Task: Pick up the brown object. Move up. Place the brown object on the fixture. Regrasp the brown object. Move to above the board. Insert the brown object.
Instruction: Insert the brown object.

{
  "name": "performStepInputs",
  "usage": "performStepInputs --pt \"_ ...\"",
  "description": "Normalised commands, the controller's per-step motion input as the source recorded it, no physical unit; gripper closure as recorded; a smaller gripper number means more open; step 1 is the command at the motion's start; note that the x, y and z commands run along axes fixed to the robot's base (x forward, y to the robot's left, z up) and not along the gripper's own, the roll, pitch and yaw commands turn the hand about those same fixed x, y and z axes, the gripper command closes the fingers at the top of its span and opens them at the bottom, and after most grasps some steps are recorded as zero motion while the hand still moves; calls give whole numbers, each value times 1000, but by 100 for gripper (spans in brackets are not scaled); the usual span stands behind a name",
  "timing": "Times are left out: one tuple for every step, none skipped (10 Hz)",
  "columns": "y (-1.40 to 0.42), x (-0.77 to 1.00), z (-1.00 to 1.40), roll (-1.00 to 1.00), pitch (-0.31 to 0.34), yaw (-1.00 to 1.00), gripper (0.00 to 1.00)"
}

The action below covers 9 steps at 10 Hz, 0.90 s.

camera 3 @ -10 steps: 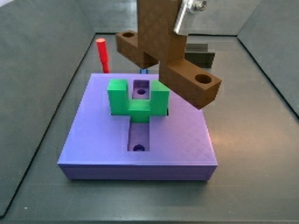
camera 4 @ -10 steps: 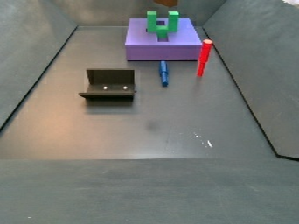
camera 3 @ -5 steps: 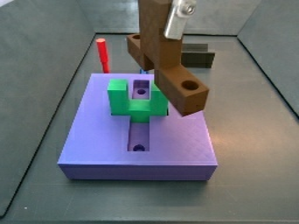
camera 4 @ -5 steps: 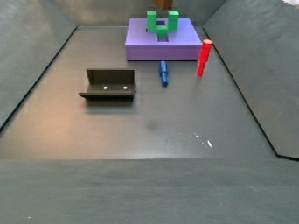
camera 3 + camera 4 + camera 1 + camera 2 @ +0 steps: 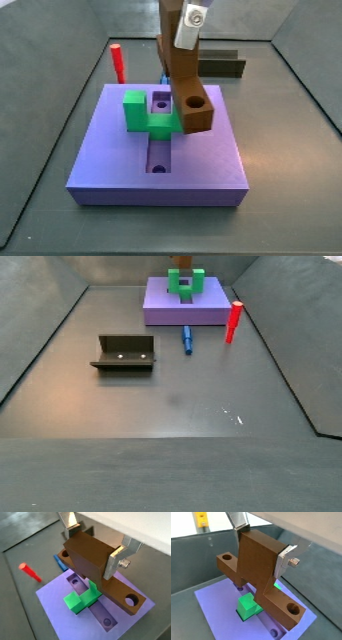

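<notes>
wrist view: gripper [image 5: 95, 553] clamped on the brown object [image 5: 100, 574], silver fingers [image 5: 115, 562] on its flat sides; holed foot hangs below the jaws over the board [image 5: 60, 614], green U-block [image 5: 82, 599] beneath it, red peg [image 5: 30, 572] off to the side on the floor
wrist view: same grip, gripper [image 5: 261, 548] holding brown object [image 5: 261, 574] upright; both holed ends visible below the jaws, green U-block [image 5: 250, 605] and board [image 5: 221, 612] under it
side view: gripper [image 5: 181, 25] above the board [image 5: 160, 160], brown object [image 5: 187, 85] hanging down from the jaws just beside the green U-block [image 5: 147, 112]; can't tell if it touches the groove; red peg [image 5: 118, 62] behind
side view: fixture [image 5: 124, 353] empty, well away from the jaws; board [image 5: 187, 306] at far end, red peg [image 5: 234, 321], blue stick [image 5: 187, 338] on floor
progress: pick, fixture placing, regrasp look done; now over board, insertion left, part not released
surface/room: dark grey floor [image 5: 174, 406], grey walls around, no clutter near the jaws
</notes>
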Motion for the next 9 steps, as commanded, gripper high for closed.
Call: performStepInputs --pt "0 37 -166 -184 223 -831 100" --pt "0 0 -60 -187 156 -571 100" --pt "0 -106 -34 -13 37 -274 100" --pt "51 -143 0 0 9 -243 100" --pt "126 -226 0 0 0 -180 100" --pt "111 -326 0 3 -49 -91 100" --pt "0 -303 -177 310 -54 -94 100" --pt "0 -211 -249 287 -36 0 100" --pt "-34 0 -189 99 -4 60 100"
